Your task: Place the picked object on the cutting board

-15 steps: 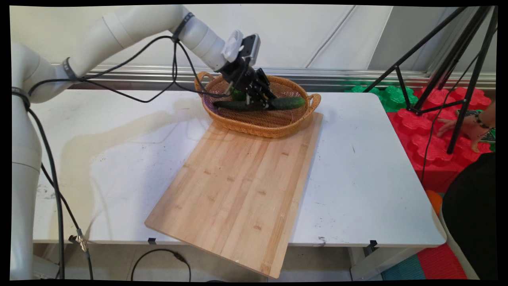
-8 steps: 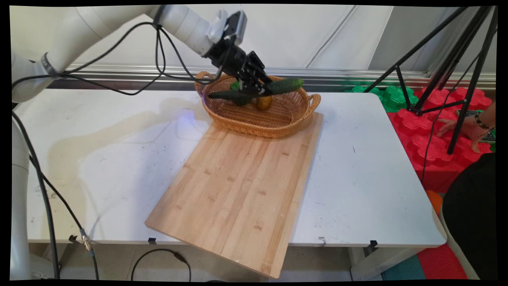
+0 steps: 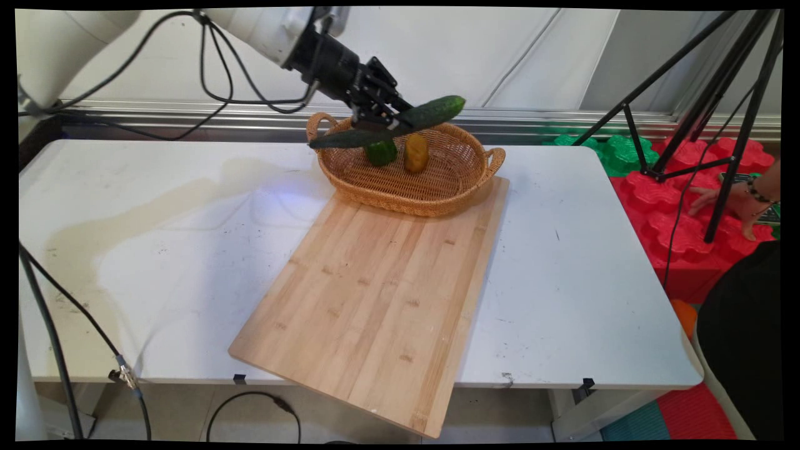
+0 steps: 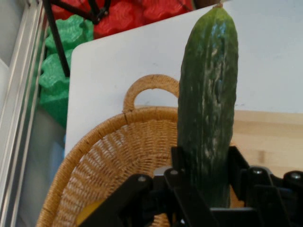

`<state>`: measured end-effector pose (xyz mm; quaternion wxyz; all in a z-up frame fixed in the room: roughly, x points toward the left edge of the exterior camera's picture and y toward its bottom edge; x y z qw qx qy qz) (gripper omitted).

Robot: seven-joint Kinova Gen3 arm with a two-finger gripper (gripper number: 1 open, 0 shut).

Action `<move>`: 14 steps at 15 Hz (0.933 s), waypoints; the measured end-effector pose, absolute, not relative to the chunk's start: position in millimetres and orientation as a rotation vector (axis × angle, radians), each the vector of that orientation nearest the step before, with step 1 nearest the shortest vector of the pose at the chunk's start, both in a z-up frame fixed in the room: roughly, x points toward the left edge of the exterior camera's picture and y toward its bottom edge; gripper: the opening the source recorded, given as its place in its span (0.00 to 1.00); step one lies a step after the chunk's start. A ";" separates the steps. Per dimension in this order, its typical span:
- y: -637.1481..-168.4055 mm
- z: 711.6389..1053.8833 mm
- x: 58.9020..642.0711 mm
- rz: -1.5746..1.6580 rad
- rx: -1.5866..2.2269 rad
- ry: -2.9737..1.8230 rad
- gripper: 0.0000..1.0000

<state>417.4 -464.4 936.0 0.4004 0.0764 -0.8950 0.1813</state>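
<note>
The hand is gripping one cucumber in the air above the basket's rim. Inside are sitting two items, one green, one yellow. One cutting board is overhanging the surface's near edge.

Arm: smooth white tubular links, rounded at the joints. Black cables hang in loops along the links. Hand: black, with a cylindrical black wrist section and jointed black linkage; round silver screw heads mark the linkage pivots.
</note>
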 end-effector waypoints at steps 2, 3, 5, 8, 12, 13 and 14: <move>-446.7 946.2 425.8 0.434 0.204 -2.258 0.00; -436.9 950.5 429.8 0.419 0.209 -2.258 0.00; -418.3 956.4 435.8 0.389 0.215 -2.263 0.00; -388.3 961.3 440.2 0.332 0.228 -2.270 0.00; -354.5 962.2 438.3 0.264 0.262 -2.268 0.00; -348.0 960.8 437.2 0.251 0.271 -2.270 0.00; -343.9 959.2 436.1 0.243 0.275 -2.271 0.00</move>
